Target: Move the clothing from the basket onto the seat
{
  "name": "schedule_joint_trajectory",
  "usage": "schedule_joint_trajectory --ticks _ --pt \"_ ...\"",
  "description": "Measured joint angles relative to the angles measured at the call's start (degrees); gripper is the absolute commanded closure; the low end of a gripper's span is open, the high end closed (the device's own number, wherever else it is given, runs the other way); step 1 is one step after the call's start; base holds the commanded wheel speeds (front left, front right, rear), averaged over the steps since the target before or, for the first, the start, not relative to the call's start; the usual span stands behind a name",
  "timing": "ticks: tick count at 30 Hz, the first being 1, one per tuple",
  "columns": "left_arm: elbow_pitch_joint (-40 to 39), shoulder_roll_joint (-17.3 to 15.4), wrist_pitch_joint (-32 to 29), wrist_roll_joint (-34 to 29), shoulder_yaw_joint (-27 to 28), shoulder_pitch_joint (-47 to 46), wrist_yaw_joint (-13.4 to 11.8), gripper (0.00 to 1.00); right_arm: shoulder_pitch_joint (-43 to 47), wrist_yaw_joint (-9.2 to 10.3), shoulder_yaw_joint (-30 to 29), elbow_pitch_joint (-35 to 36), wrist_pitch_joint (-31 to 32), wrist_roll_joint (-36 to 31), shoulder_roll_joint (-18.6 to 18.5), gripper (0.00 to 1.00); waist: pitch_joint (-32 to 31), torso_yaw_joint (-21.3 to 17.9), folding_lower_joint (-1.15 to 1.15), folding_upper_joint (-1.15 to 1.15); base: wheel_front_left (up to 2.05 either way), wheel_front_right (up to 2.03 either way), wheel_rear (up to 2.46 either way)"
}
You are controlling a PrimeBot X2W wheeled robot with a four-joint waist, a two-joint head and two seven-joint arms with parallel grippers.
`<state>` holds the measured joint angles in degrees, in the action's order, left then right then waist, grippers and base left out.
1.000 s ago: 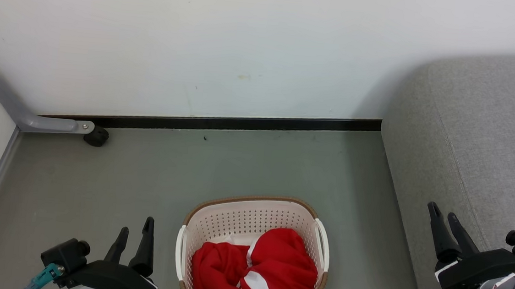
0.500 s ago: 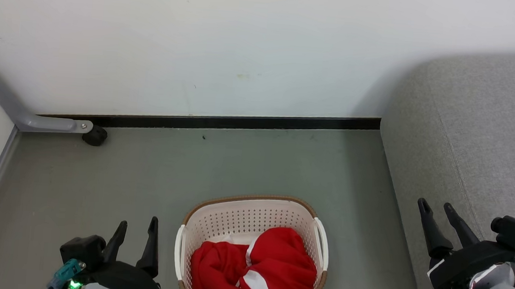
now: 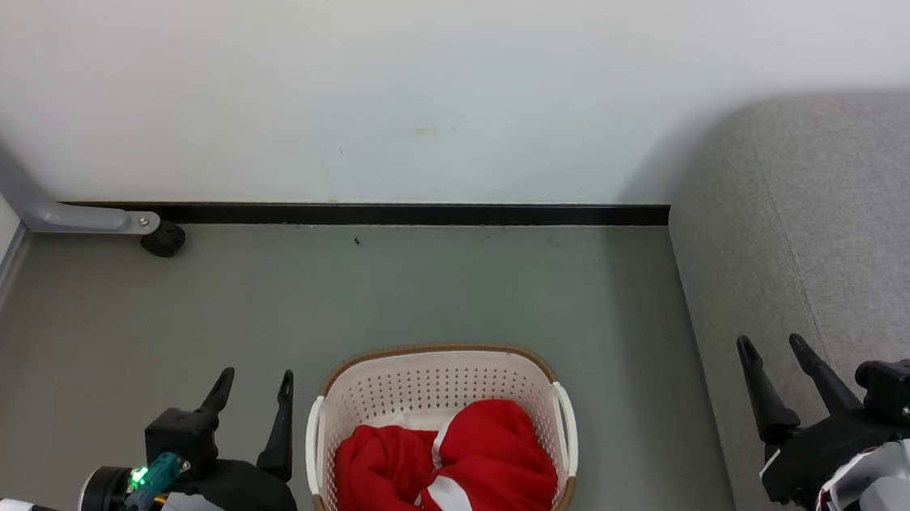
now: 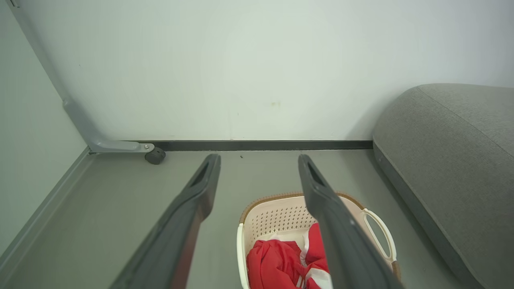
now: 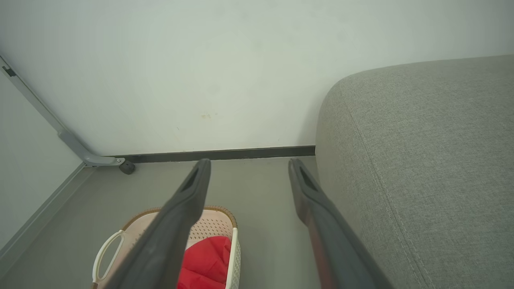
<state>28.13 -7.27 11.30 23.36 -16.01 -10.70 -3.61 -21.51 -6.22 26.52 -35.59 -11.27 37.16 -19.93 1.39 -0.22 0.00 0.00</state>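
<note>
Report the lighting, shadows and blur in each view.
Head view: soft, even light, no glare; the sofa cushion casts a faint shadow on the wall. Left wrist view: the left pincer blurs near the lens, while the basket is sharp. Right wrist view: the right pincer blurs likewise.

white wall [image 3: 436, 83], black baseboard [image 3: 425, 217], grey floor [image 3: 452, 288], black caster [image 3: 162, 240]

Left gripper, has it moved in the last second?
Yes. The left gripper has shifted to the right, narrowing its gap to the basket.
</note>
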Motion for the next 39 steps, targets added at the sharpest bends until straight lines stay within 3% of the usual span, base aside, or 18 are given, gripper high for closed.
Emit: schedule_joint_trajectory --ticks 14,23,39 --pt "0.1 0.0 2.9 -10.6 0.7 -0.9 -2.2 0.0 -2.9 2.35 0.6 -2.2 -2.8 -8.3 -2.1 0.0 -0.1 -0.1 0.0 0.0 0.0 0.0 0.0" --pt "-0.7 1.2 3.0 -10.7 5.1 -0.6 -2.9 0.0 -2.9 3.67 -2.8 -0.9 -3.0 -8.5 -2.2 0.0 -0.3 0.0 0.0 0.0 0.0 0.0 0.0" --pt "-1.7 2.5 3.0 -11.6 5.9 0.8 -3.0 0.0 -2.5 4.12 -5.3 2.6 -3.0 -11.1 -2.3 0.0 0.8 -0.3 0.0 0.0 0.0 0.0 0.0"
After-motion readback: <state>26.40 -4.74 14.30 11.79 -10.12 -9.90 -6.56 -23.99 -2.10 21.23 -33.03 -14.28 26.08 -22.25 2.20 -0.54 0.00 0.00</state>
